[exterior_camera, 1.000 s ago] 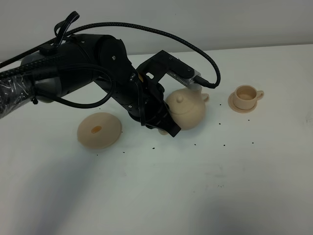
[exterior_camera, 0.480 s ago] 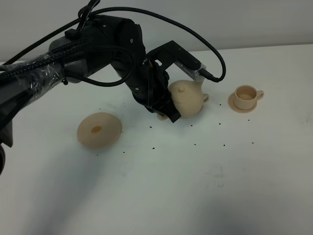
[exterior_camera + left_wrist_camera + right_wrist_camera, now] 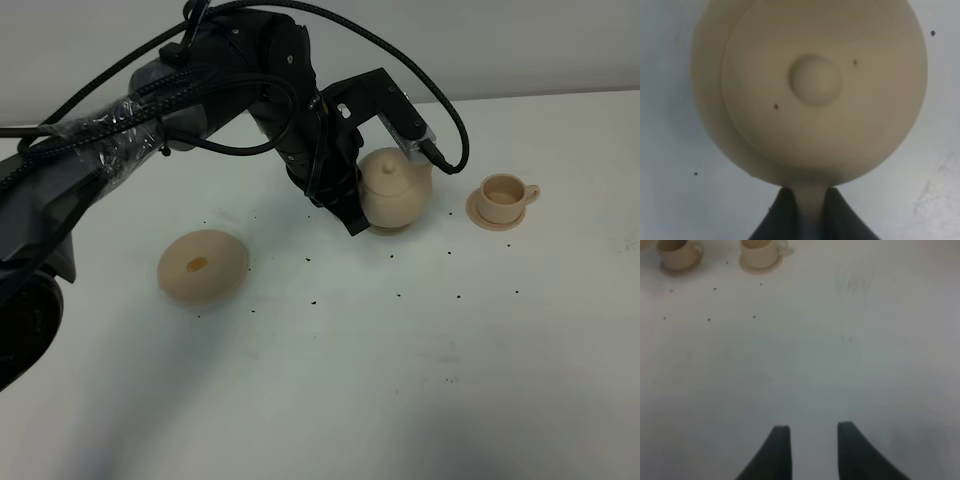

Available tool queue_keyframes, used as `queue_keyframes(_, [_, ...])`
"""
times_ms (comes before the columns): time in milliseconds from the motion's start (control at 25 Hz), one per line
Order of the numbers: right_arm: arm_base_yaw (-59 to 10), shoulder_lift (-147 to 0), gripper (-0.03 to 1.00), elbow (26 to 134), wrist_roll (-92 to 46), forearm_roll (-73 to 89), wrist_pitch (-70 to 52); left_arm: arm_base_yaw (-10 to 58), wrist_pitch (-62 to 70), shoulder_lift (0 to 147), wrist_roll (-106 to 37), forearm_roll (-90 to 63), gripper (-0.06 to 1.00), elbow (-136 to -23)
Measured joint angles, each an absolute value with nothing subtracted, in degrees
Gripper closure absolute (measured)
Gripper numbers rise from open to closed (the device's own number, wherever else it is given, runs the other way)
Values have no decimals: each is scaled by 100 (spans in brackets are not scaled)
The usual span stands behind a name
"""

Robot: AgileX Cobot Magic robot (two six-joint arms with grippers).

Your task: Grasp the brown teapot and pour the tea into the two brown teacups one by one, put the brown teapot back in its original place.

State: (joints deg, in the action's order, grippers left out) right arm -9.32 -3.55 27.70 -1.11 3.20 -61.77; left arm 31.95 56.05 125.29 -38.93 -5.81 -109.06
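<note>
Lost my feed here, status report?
Left gripper shut on brown teapot handle, teapot upright. Right gripper open, empty. Nothing between teapot and teacup.

The high camera stands off my arms and looks down at a slant over the white table (image 3: 420, 380). My left wrist camera looks straight down, very close, on the teapot (image 3: 810, 100), which nearly fills it and shows in the high view too. My right wrist camera looks low past my right pincer (image 3: 813, 429) across the table to two teacups (image 3: 760, 252) (image 3: 677, 252) well off, one shared with the high view.
</note>
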Motion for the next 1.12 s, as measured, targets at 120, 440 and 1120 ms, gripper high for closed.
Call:
queue_keyframes(120, [-932,-355,73,2770,-111,320,-6177,3195,5369,12602,-4134,-482,82,-10906])
queue_keyframes(440, [-932,-355,73,2770,-111,320,-6177,3195,4896,12602,-4597,0,82,-10906])
queue_keyframes(1120, [-932,-355,73,2770,-111,315,-6177,2959,4599,12602,-5431,34,82,-10906])
